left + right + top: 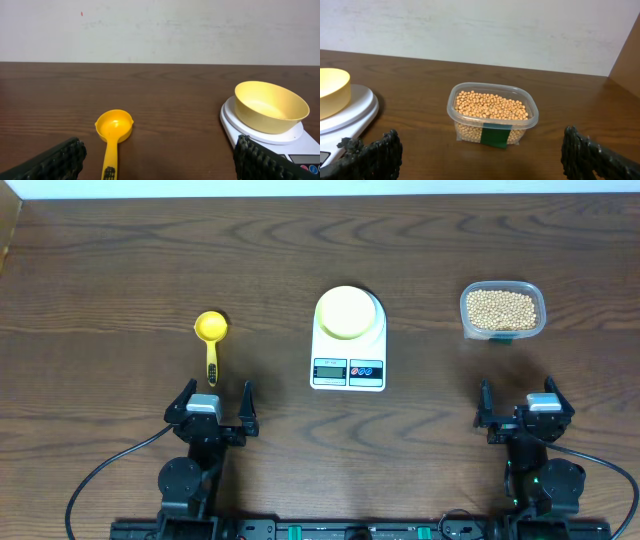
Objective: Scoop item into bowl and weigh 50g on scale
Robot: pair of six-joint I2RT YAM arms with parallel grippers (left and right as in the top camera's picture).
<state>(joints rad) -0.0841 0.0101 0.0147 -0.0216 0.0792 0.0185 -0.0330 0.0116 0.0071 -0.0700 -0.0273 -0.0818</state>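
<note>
The pale yellow-green bowl (348, 312) sits empty on the white scale (348, 358) at the table's middle; both show in the left wrist view, bowl (270, 106) on scale (300, 146). Tan beans (502, 307) fill a clear plastic container (466, 320) at the right, also in the right wrist view (491, 106). A yellow scoop (211, 332) lies left of the scale, handle toward me (114, 126). My left gripper (212, 397) is open and empty in front of the scoop (160, 160). My right gripper (520, 402) is open and empty in front of the container (482, 155).
A green label (495, 136) marks the container's front. A pale wall stands beyond the table's far edge. A brown panel (626, 55) rises at the right.
</note>
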